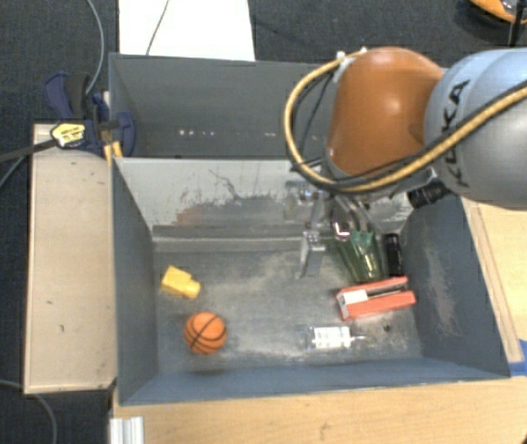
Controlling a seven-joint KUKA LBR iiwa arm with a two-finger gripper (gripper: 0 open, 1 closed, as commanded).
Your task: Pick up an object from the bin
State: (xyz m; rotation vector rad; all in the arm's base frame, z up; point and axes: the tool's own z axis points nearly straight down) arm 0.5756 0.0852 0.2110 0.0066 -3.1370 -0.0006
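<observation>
Within the grey metal bin, above and left of the red-and-white block, the arm holds its gripper low over bare floor; how wide it stands cannot be told. Well left of the block lies an orange ball. Just above the block, beside the gripper, lies a green translucent item. A yellow piece lies far left of the block, a black item just above it, and a small white item just below-left.

The grey arm is carrying the black brand name KUKA on its casing (the letters are running slantwise, just beside the orange cover). Nothing else is showing readable lettering.
</observation>
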